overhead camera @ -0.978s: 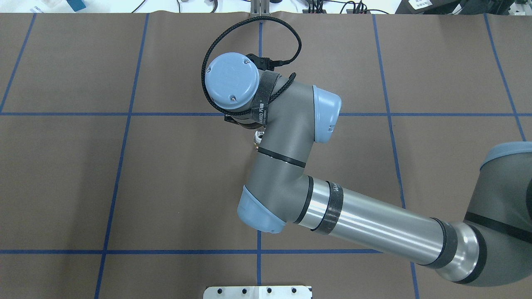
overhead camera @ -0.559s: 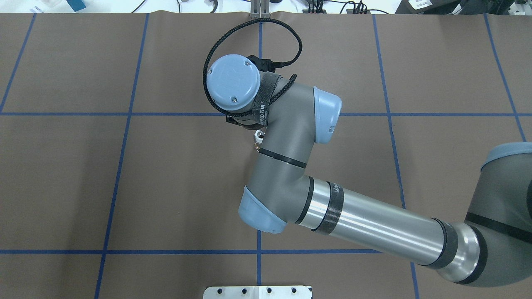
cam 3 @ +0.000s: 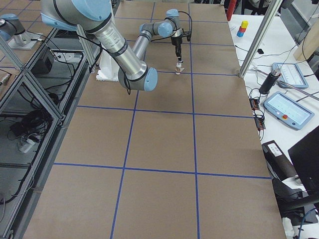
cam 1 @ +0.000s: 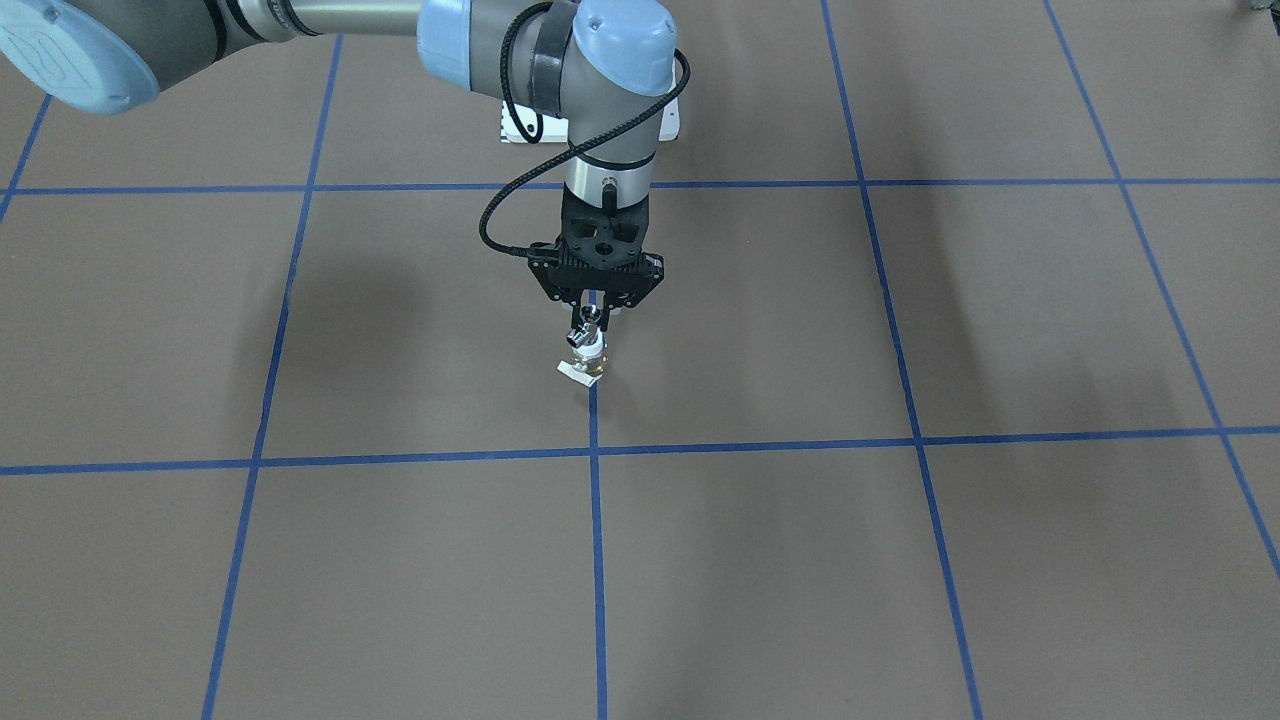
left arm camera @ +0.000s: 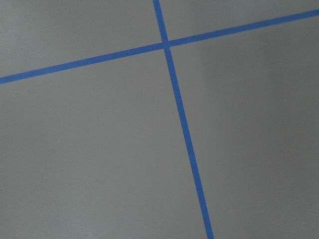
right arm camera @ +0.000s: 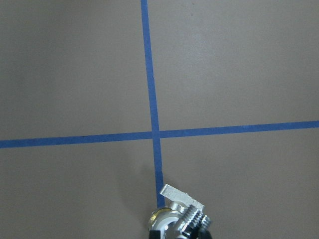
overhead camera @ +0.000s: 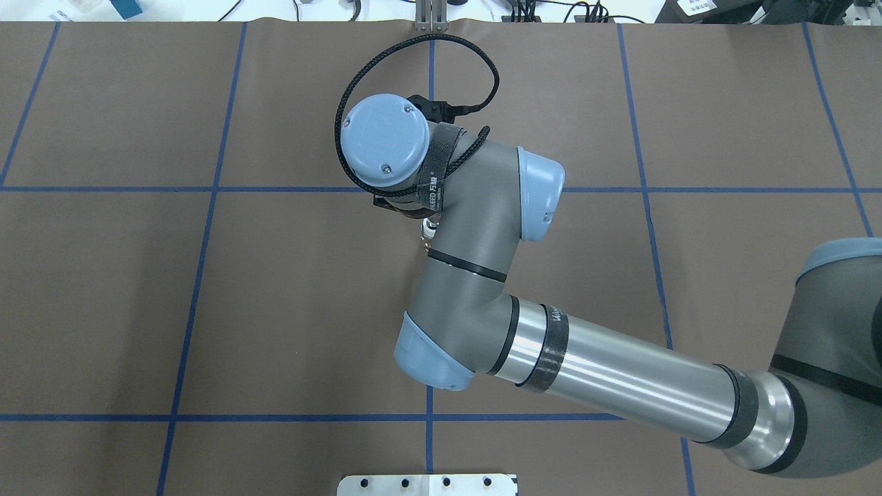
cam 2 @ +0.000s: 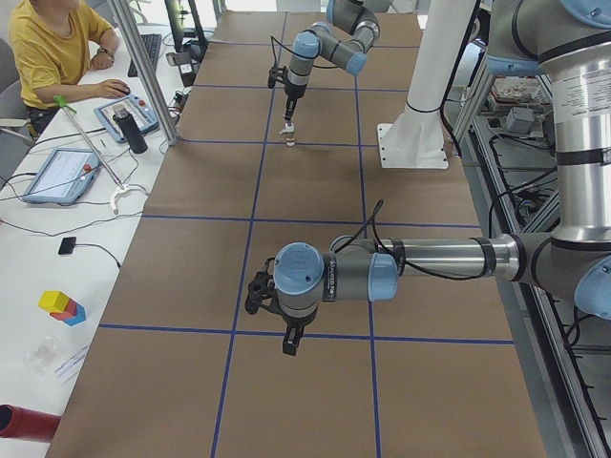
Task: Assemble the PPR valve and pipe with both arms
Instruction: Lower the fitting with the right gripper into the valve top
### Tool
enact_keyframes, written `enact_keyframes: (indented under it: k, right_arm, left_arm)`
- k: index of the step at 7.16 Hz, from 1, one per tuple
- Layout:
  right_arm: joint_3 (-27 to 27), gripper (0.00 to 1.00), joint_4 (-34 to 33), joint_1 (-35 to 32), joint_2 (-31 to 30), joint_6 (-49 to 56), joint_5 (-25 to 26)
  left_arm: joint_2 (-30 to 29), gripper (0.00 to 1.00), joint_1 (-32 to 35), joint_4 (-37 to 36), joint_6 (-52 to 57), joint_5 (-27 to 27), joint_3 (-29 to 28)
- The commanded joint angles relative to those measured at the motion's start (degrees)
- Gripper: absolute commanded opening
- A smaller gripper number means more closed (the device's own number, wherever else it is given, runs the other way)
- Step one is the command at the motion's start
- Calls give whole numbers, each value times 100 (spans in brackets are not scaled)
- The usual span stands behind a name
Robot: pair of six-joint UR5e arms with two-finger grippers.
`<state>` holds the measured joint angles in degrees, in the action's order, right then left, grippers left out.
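Where the work is: mid-table, where the grey jointed right arm [overhead camera: 620, 375] with light-blue joint caps stretches in from the robot's right side, its wrist turned straight down.
Grip: the black two-finger right gripper [cam 1: 592, 312] points down at the table, its fingers closed on the pipe.
Held part: the small, shiny chrome bent metal pipe [cam 1: 581, 331] sits between the fingertips, directly above the valve and seemingly touching its collar.
Standing part: the stubby PPR valve [cam 1: 590, 357], with a brass-coloured body under a white plastic collar, stands on the table on a blue tape line near a crossing. Its flat white side tab [right arm camera: 180, 197] juts toward that crossing.
Other end: the second grey jointed left arm [cam 2: 439, 258] reaches low over the table's end on the robot's left, well apart from both parts.
Idle tool: the black left gripper [cam 2: 289, 343] hangs pointing down near a tape line. Whether its fingers are open or closed cannot be told, as its wrist camera shows only mat and a tape crossing.
Surface: the brown-covered table [cam 1: 900, 560] is gridded with blue tape lines [cam 1: 598, 580].
Mount: the white bolted pedestal base [cam 2: 412, 143] stands at the table's robot-side edge.
Onlooker: a person in a yellow shirt [cam 2: 43, 48] sits at a white bench alongside the table.
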<state>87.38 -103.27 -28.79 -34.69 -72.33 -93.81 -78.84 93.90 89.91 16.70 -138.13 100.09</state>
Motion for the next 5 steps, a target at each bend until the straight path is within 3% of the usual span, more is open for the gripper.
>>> enact_keyframes:
  k: [1, 2, 4, 5]
  right_arm:
    - [7, 0, 0, 14, -2, 0, -6]
    - [7, 0, 9, 14, -2, 0, -6]
    - [7, 56, 202, 32, -90, 0, 3]
    - [7, 68, 202, 32, -108, 0, 3]
  left_arm:
    - [0, 100, -4, 0, 0, -3, -7]
    - [0, 100, -4, 0, 0, -3, -7]
    - [0, 100, -4, 0, 0, -3, -16]
    - [0, 100, -4, 9, 0, -3, -16]
